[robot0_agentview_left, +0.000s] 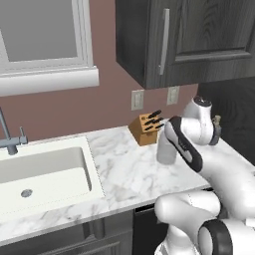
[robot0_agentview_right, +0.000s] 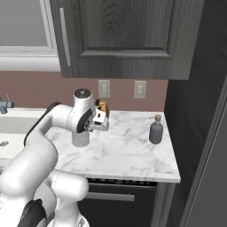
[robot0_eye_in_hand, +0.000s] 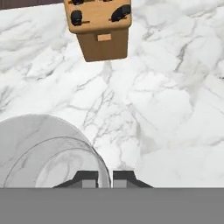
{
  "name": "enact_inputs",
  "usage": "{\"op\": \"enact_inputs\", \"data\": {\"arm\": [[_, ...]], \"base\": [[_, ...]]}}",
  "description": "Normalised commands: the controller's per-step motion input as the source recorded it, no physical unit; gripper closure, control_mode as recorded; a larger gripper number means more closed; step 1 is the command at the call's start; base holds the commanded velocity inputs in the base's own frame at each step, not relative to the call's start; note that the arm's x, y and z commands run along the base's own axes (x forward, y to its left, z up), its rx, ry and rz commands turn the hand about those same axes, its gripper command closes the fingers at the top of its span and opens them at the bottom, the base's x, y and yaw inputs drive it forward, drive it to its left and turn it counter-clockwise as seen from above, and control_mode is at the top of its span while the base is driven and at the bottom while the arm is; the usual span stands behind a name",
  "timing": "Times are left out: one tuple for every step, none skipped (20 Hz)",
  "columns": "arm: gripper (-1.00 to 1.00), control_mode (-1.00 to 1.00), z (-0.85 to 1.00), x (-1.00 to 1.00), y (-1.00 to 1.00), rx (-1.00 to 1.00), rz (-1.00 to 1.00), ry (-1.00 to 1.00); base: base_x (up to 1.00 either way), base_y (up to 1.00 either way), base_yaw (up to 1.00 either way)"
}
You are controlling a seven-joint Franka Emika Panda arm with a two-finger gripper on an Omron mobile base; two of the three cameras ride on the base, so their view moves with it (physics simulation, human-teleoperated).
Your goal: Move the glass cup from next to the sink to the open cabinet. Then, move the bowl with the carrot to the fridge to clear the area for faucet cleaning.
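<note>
The glass cup (robot0_eye_in_hand: 43,153) stands upright on the white marble counter (robot0_eye_in_hand: 175,109), a translucent tumbler just in front of the knife block. My gripper (robot0_eye_in_hand: 106,179) comes down on its rim from above. The two fingertips are close together with the cup's right wall between them, shut on it. In the left base view the cup (robot0_agentview_left: 166,149) shows under my wrist, to the right of the sink (robot0_agentview_left: 45,169) and the faucet (robot0_agentview_left: 10,139). In the right base view the cup (robot0_agentview_right: 81,137) sits below my hand. The bowl, carrot and fridge are out of view.
A wooden knife block (robot0_eye_in_hand: 100,30) stands close behind the cup, against the wall. A grey soap dispenser (robot0_agentview_right: 155,130) sits to the right near a tall dark panel (robot0_agentview_right: 195,133). Dark wall cabinets (robot0_agentview_right: 128,35) hang overhead with doors closed.
</note>
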Motion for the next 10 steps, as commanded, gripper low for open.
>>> {"op": "enact_inputs", "data": {"arm": [[1.0,-1.0,0.79,-0.71,0.0,0.08,0.53,-0.14],[1.0,-1.0,0.71,-0.52,0.0,0.12,0.58,-0.15],[1.0,-1.0,0.66,-0.25,0.04,0.15,0.63,-0.14],[1.0,-1.0,0.57,0.0,0.08,0.19,0.69,-0.13],[1.0,-1.0,0.42,0.0,0.11,0.21,0.75,-0.1],[1.0,-1.0,0.34,0.11,0.12,0.23,0.79,-0.09],[1.0,1.0,0.0,0.0,0.0,0.0,0.0,0.0],[1.0,1.0,0.0,0.0,0.0,0.0,0.0,0.0],[1.0,1.0,0.0,0.0,0.0,0.0,0.0,0.0],[1.0,1.0,0.0,0.0,0.0,0.0,0.0,0.0]], "base": [[0.0,0.0,0.0],[0.0,0.0,0.0],[0.0,0.0,0.0],[0.0,0.0,0.0],[0.0,0.0,0.0],[0.0,0.0,0.0],[0.12,0.11,0.79],[0.14,0.1,0.79],[0.14,0.07,0.8],[0.12,0.06,0.8]]}}
